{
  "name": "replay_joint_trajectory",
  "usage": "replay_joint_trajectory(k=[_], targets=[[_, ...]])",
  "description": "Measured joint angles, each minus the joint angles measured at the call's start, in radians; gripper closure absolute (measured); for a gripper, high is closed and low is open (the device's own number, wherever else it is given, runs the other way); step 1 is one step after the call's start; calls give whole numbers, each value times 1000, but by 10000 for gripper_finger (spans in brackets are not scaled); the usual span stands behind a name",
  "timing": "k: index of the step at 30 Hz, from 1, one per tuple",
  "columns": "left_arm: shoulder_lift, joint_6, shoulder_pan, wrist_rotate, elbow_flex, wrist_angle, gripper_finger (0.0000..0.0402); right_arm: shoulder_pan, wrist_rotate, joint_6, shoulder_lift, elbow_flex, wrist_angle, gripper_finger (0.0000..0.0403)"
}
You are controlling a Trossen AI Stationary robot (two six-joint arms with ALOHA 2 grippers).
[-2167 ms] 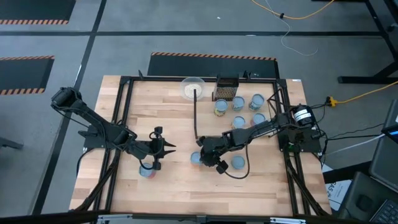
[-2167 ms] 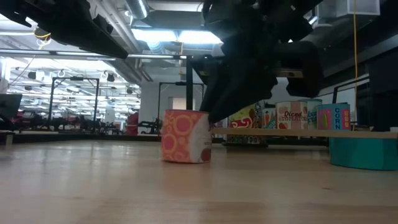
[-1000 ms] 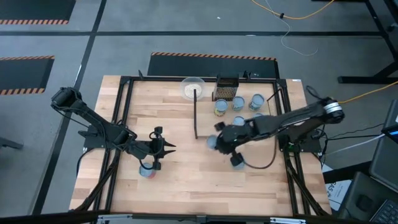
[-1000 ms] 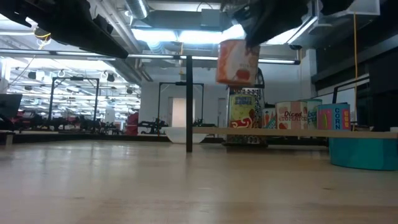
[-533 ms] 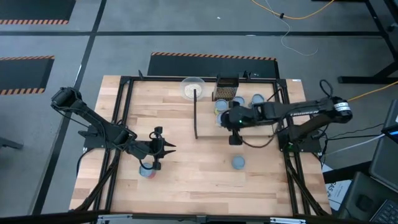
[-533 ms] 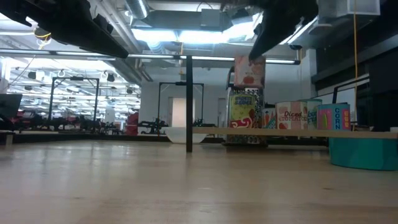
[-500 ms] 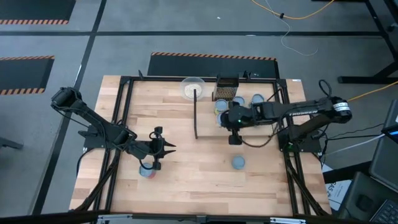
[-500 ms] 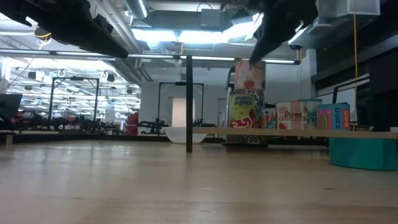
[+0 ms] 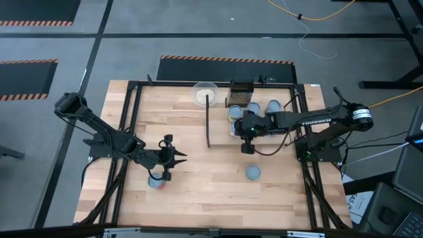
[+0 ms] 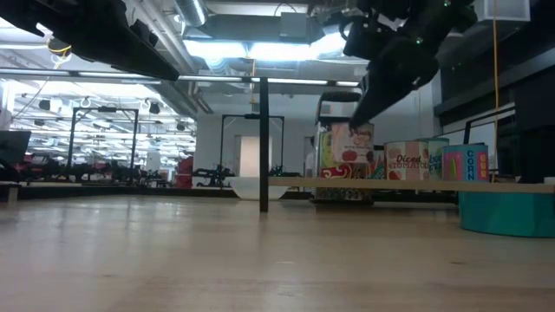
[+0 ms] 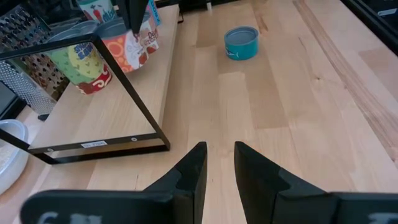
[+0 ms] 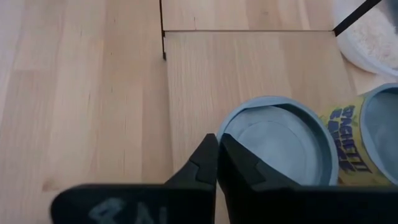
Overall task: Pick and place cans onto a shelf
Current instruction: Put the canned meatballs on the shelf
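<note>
High view: the left gripper (image 9: 173, 157) hangs over the left part of the worktop (image 9: 185, 125), with one can (image 9: 156, 180) on the boards just beside it. A second loose can (image 9: 254, 173) stands alone on the worktop nearer the right side. The right gripper (image 9: 246, 132) reaches over the shelf (image 9: 221, 132), where three can tops show clearly; the arm covers the rest. One bowl (image 9: 205, 92) and one grater (image 9: 242, 92) stand at the far edge. Low view: the right gripper sits on top of the reddish-labelled can (image 10: 351, 144), which is held above the shelf, higher than its neighbours; at least five cans show in that row, and one teal can (image 10: 507, 212) stands on the worktop in the foreground. Left wrist view: the left jaws stand slightly apart with nothing between them; at least four cans show on the shelf and one blue can on the worktop beyond. Right wrist view: the right jaws are closed together at the rim of the can top directly below, apparently pinching it; a yellow-labelled can (image 12: 367, 143) touches it, making two cans here.
</note>
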Motion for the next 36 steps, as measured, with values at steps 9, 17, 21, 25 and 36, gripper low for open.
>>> replay_joint_trajectory(k=[9,17,21,25,36], targets=[[0,0,0,0,0,0,328,0,0,1,10,-9,11,390],[0,0,0,0,0,0,328,0,0,-1,54,-9,15,390],[0,0,0,0,0,0,328,0,0,-1,68,-8,17,390],[0,0,0,0,0,0,328,0,0,-1,69,-8,18,384],[0,0,0,0,0,-1,328,0,0,-5,69,-7,14,359]])
